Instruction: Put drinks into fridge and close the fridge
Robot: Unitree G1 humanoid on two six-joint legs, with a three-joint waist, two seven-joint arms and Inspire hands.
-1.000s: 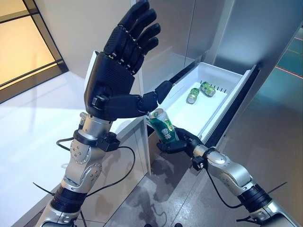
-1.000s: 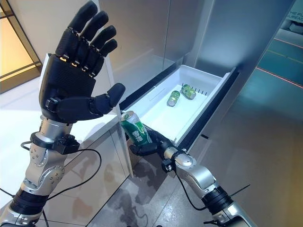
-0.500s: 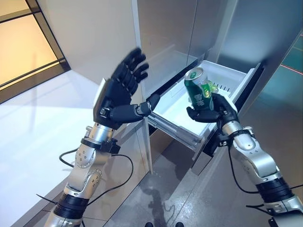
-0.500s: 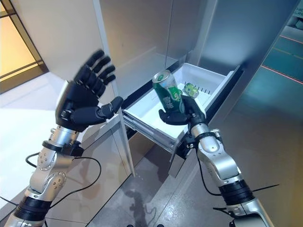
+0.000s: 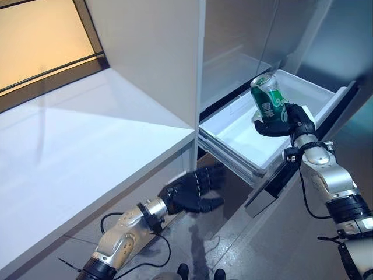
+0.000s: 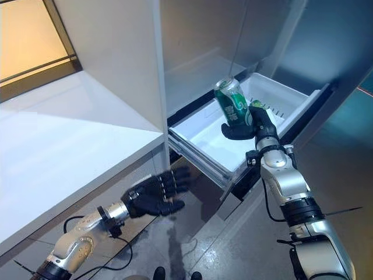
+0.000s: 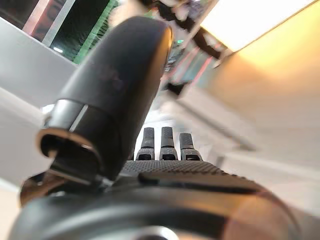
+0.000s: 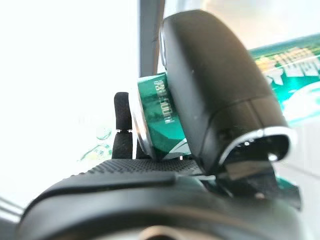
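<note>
My right hand (image 5: 287, 121) is shut on a green drink can (image 5: 267, 102), held upright over the pulled-out white fridge drawer (image 5: 233, 135). The right wrist view shows the thumb and fingers curled round the green can (image 8: 159, 119). Another green can (image 6: 258, 105) peeks out behind that hand in the drawer. My left hand (image 5: 193, 189) hangs low, below the white counter and in front of the drawer, fingers straight and spread, holding nothing. Its wrist view shows the thumb (image 7: 111, 95) and straight fingers (image 7: 166, 145).
A white counter (image 5: 87, 140) fills the left, its upright panel (image 5: 157, 52) beside the open fridge compartment. The drawer's dark front (image 5: 274, 184) juts out over the grey floor (image 5: 280, 251). A wood-toned wall lies at the far left.
My left hand dropped from head height to below the counter edge. My right hand carried the can further over the drawer. The camera has shifted to the left and nearer.
</note>
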